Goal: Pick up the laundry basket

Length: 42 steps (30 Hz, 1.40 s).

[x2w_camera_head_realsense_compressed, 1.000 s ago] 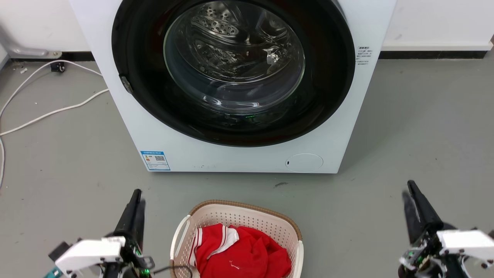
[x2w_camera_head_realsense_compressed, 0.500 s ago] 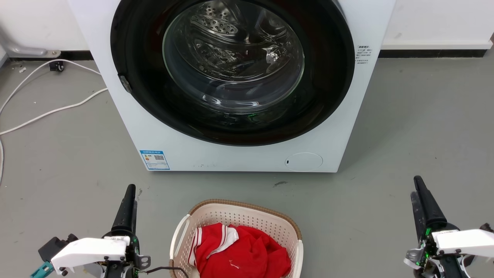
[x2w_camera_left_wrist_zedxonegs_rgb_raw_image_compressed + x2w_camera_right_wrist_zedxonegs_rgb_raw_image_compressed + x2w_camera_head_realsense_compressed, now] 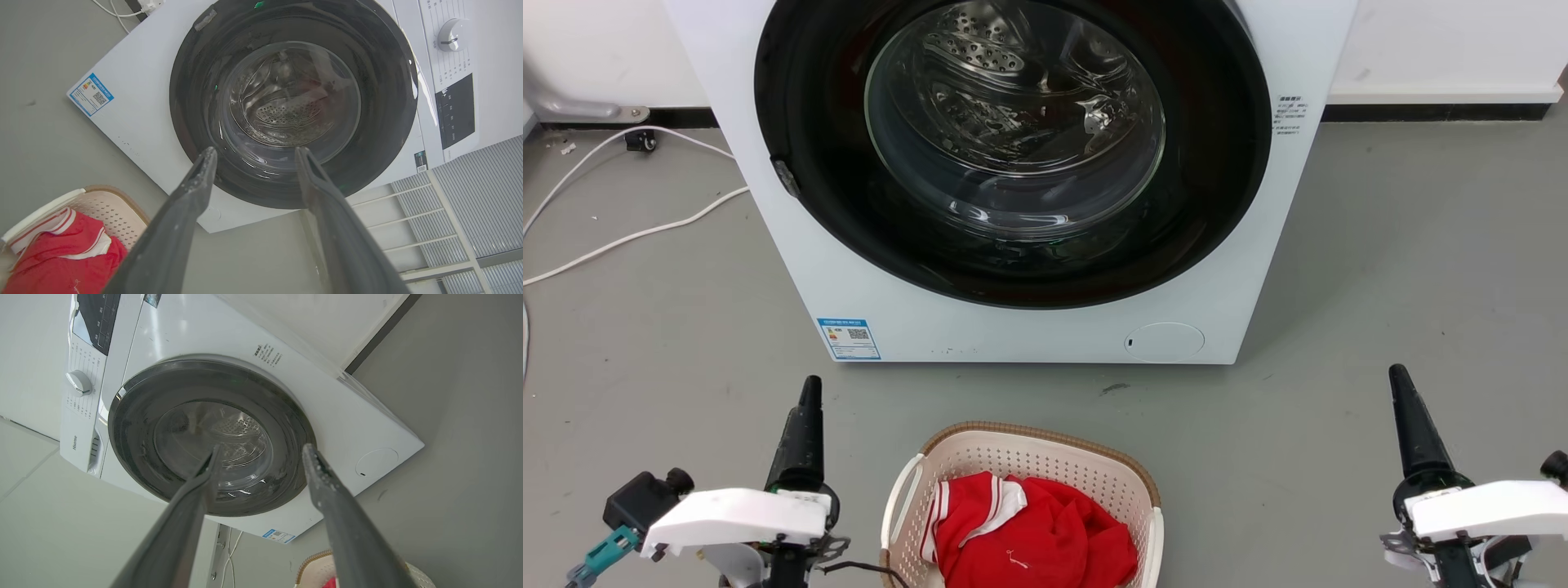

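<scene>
Laundry basket [image 3: 1045, 457] sits between left gripper [image 3: 809, 384] and right gripper [image 3: 1399, 374], both parted

Laundry basket [image 3: 1045, 430]: near half cut off by the head view's bottom edge, and the red garment [image 3: 1045, 531] hides its floor. Washing machine [image 3: 1029, 335]: top cropped by the upper edge. Blue label [image 3: 849, 339] and side print [image 3: 1293, 114] are too small to read. White cable [image 3: 629, 237] runs off the left edge. Left gripper [image 3: 809, 388] and right gripper [image 3: 1398, 376] sit edge-on in the head view, fingers overlapping, so the gap is unreadable there. In the right wrist view the basket is a sliver at the bottom edge, partly behind a finger.
</scene>
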{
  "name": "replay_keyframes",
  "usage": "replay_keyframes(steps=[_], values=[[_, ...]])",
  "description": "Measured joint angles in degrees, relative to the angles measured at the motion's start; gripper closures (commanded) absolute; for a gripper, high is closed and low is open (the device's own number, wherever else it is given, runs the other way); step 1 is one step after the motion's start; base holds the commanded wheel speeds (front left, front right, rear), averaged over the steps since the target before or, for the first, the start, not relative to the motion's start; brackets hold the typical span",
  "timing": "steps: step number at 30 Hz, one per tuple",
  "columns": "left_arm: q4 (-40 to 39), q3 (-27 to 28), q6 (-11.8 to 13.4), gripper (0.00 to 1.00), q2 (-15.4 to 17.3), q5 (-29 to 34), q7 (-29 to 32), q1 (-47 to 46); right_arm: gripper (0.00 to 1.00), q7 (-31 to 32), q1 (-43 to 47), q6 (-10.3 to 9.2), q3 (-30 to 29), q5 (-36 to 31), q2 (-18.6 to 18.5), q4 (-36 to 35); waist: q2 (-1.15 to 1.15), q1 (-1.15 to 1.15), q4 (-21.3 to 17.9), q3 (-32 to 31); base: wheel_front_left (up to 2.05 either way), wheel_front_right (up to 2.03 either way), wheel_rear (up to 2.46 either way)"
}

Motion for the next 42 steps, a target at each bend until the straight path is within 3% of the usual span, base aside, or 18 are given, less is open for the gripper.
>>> replay_keyframes(steps=[15,42], values=[[-1.2,-2.4,1.7,0.0,0.0,15.1,-3.0,0.9,0.0,-3.1,1.5,0.0,1.1,-16.5,0.0,-1.2,0.0,0.0,0.2,0.0,0.0,0.0,0.0],[-2.7,-3.6,2.6,0.0,0.1,33.7,-7.6,2.3,0.0,-7.7,3.5,0.0,1.9,-36.0,0.0,-3.4,0.0,0.0,0.0,-0.3,0.0,0.0,0.0]])
